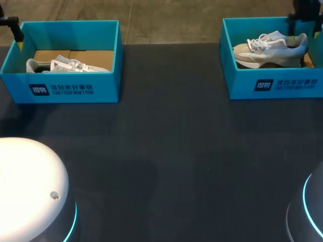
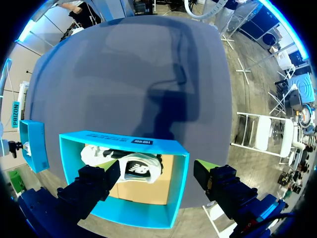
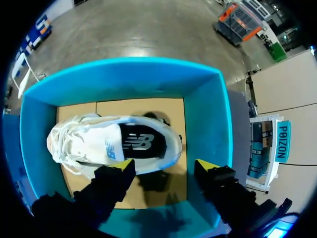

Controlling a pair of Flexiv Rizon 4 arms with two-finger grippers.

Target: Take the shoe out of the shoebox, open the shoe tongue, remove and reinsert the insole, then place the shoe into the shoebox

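Risk of snagging laces or dragging up the teal cardboard shoebox point(image 3: 205, 114) with the white-and-beige mesh sneaker point(image 3: 89, 144), through an off-centre pinch by the spread, empty right gripper point(image 3: 164, 167) over the heel. Sits inside, upright, long axis along the box, toe towards table middle. Left gripper point(image 2: 158, 166) likewise spread, empty, over a second teal shoebox point(image 2: 124, 141).

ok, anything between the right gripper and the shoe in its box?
Nothing visible. The right gripper hangs open above the shoe, which lies uncovered in the lidless shoebox. Only the box walls flank the shoe, so the gripper would likely need to come down inside them.
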